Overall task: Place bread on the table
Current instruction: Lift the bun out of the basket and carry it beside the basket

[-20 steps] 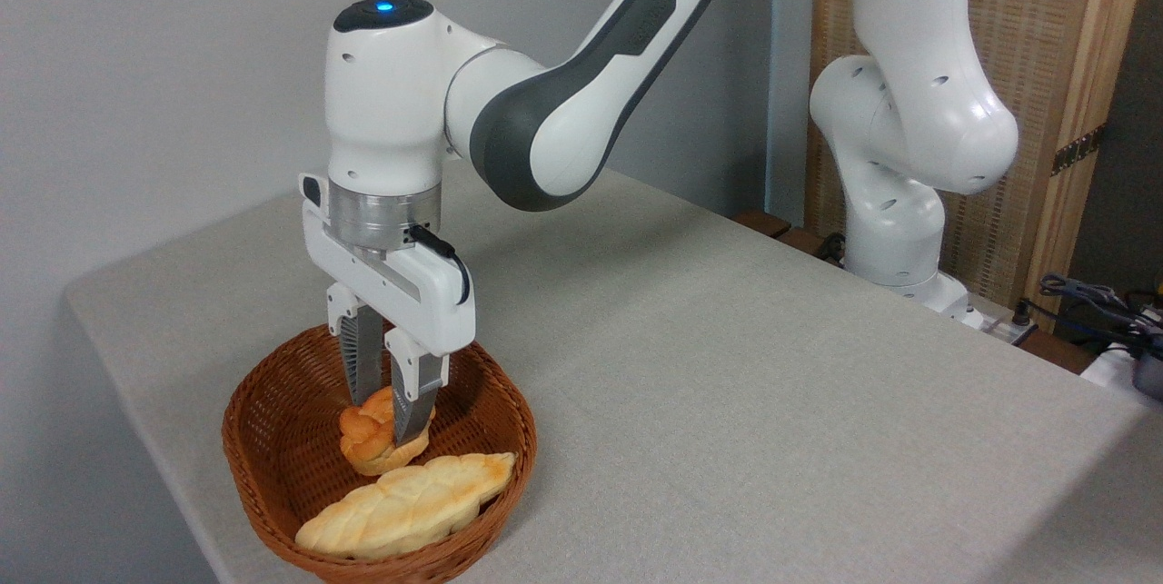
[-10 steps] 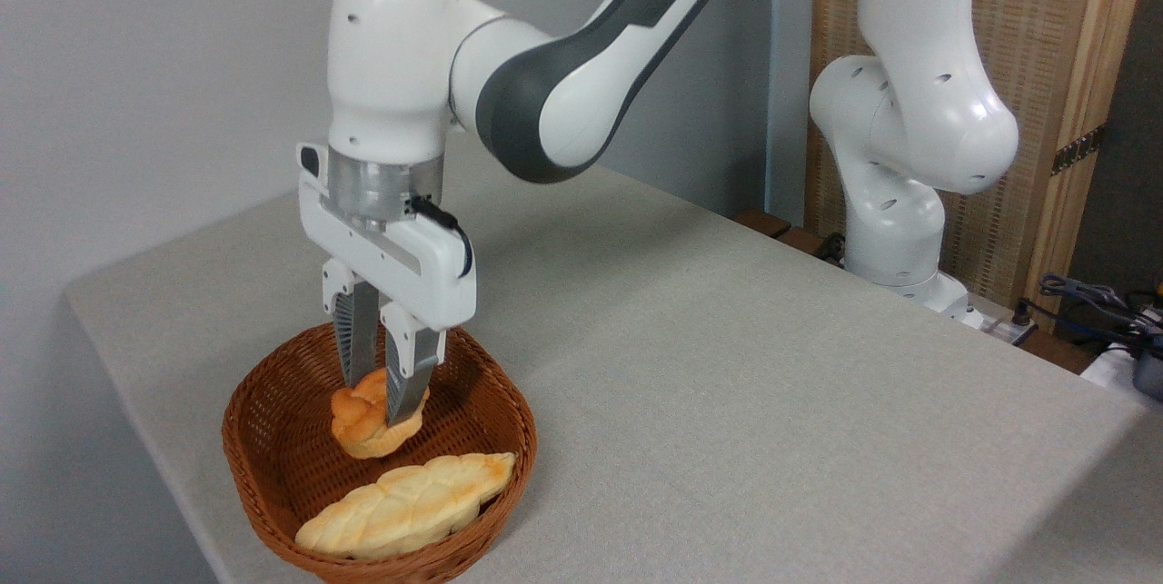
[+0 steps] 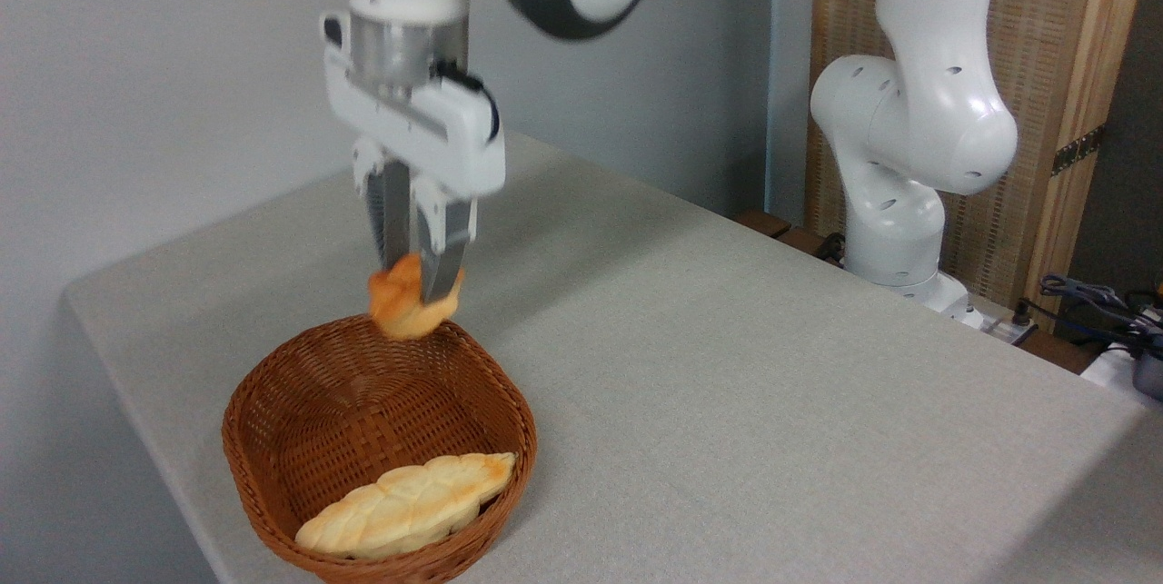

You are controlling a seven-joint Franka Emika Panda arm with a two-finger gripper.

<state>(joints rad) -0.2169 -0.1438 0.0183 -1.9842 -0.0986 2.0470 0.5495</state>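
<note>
Our hand (image 3: pixel 420 280) squeezes the little bread (image 3: pixel 400 304) by its top, above the basket (image 3: pixel 273 439). It looks light and squishy, so we pinch gently.

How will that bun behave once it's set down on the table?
Held in the gripper, the bread looks round, so it may roll or tip on the table. It probably weighs little. Its knotted top seems hardly squashed, suggesting stiffness.

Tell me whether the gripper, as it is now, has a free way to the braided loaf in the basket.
Probably not yet: the gripper is shut on the small bun, so its fingers are taken. The path itself looks free, since the braided loaf lies uncovered in the open wicker basket.
</note>
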